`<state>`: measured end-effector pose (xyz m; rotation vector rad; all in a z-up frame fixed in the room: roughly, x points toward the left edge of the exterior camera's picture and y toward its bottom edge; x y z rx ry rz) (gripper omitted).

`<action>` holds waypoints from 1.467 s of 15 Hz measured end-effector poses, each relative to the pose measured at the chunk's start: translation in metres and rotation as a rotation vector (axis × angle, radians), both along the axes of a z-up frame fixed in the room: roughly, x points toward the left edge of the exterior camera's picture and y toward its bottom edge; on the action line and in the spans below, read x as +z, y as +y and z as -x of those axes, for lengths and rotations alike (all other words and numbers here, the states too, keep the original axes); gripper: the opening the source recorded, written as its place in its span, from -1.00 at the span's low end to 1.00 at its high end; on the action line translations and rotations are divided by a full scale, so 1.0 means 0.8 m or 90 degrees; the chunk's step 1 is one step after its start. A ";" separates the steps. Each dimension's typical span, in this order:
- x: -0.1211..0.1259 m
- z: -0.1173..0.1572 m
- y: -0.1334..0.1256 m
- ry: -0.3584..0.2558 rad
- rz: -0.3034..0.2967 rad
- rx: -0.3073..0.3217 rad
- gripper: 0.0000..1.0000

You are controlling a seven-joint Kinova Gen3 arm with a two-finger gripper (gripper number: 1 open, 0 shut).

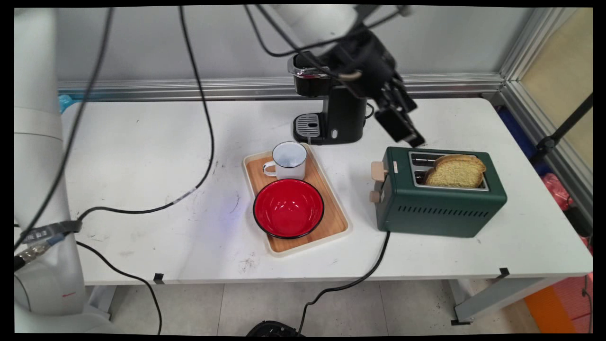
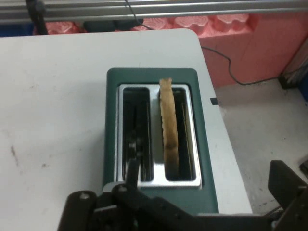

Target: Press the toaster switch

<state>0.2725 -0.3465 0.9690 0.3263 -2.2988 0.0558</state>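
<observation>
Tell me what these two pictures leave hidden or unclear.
- Gripper fingers: main view shows one dark mass; hand view's bottom edge crops them.
- Empty toaster slot: hand view, too dark inside.
- Coffee maker top: main view, behind the arm.
- Mug contents: none discernible.

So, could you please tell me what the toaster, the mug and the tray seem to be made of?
Toaster: dark green matte body, likely painted metal; shiny metal plate around the slots; pale, wood-like lever.
Mug: white with a dark rim, probably enamelled metal.
Tray: cream rim, wood-grain floor, maybe bamboo.
</observation>
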 end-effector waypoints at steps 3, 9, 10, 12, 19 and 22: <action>0.001 -0.035 0.015 -0.003 0.002 0.010 1.00; -0.028 -0.065 0.038 -0.025 0.003 0.018 1.00; -0.032 -0.066 0.039 -0.029 0.004 0.018 1.00; -0.045 -0.065 0.041 -0.040 0.006 0.020 1.00; -0.080 -0.054 0.039 -0.072 0.023 0.025 1.00; -0.088 -0.048 0.036 -0.078 0.031 0.027 1.00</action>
